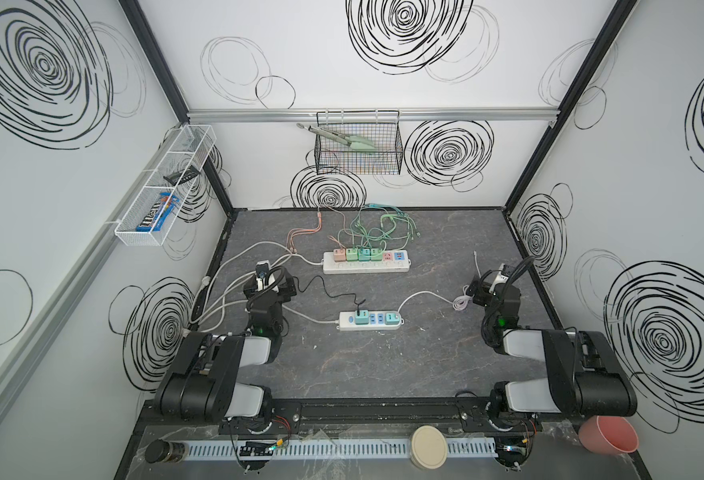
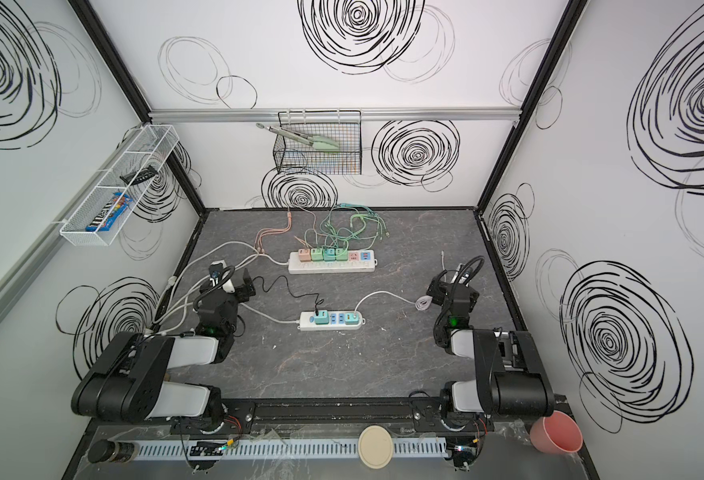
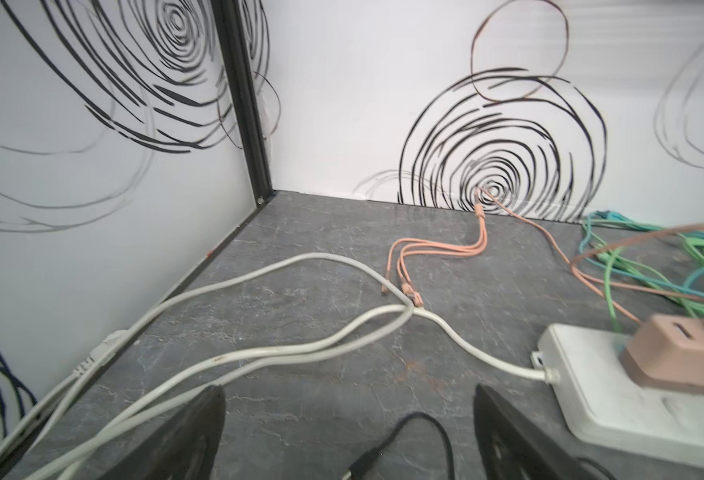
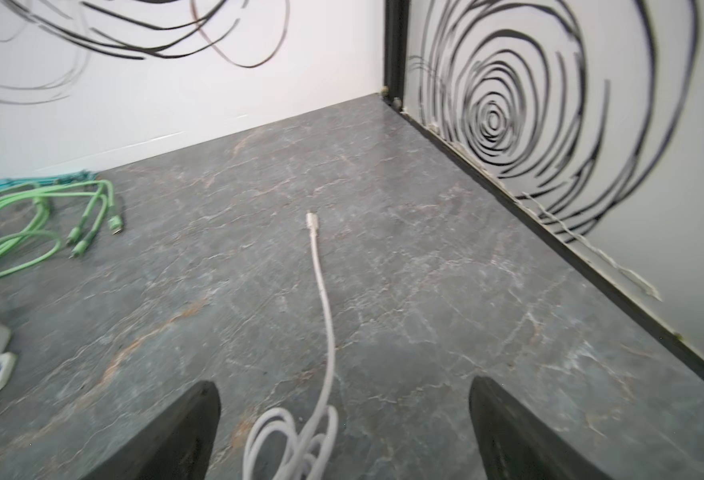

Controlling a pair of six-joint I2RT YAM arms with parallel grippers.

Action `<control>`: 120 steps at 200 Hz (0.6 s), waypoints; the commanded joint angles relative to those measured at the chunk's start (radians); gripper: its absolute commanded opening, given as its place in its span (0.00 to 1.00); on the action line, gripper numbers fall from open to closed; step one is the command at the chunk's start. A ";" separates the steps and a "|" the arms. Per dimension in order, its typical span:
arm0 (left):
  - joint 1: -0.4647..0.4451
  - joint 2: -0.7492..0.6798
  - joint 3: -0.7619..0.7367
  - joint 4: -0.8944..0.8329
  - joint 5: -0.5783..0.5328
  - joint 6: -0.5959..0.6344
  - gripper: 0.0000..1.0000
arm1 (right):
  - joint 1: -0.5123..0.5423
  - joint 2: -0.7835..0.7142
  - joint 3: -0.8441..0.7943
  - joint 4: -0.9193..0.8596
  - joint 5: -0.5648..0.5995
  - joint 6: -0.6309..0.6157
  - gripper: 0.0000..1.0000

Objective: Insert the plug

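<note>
Closest to the lens, a beige lid (image 1: 428, 446), a pink cup (image 1: 607, 434) and a dark jar (image 1: 163, 452) sit on the front ledge. On the desk (image 1: 383, 370), the near power strip (image 1: 370, 327) carries 2 teal units in its sockets: the black-lead plug (image 1: 359, 318) and the white-lead plug (image 1: 391, 319).

Left jaws: wide apart, holding nothing. The black cable (image 3: 366, 459) lies on the desk between them.

Right jaws: wide apart, holding nothing. The white cable coil (image 4: 296, 440) lies between them, clear of both sides. Its free connector (image 4: 312, 219) points toward the back wall.

The far power strip (image 1: 366, 269) holds 4 coloured adapters, with loose cables behind it.
</note>
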 commanded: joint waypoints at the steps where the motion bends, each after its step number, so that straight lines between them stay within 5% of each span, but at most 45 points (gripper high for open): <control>1: 0.011 0.026 -0.061 0.287 0.174 0.050 0.96 | 0.013 0.049 -0.039 0.260 -0.106 -0.101 0.97; 20: 0.010 0.032 0.009 0.173 0.075 0.022 0.96 | 0.013 0.095 -0.020 0.277 -0.130 -0.145 0.97; 30: 0.007 0.022 0.005 0.157 0.068 0.019 0.96 | 0.012 0.065 0.029 0.136 -0.106 -0.091 0.97; 68: 0.002 0.026 -0.002 0.179 0.059 0.024 0.96 | 0.007 0.077 0.013 0.187 -0.118 -0.099 0.97; 93: 0.001 0.029 -0.002 0.185 0.055 0.025 0.96 | -0.016 0.078 0.036 0.137 -0.298 -0.148 0.97; 120: -0.001 0.028 -0.001 0.182 0.053 0.025 0.96 | -0.013 0.081 0.042 0.136 -0.288 -0.147 0.97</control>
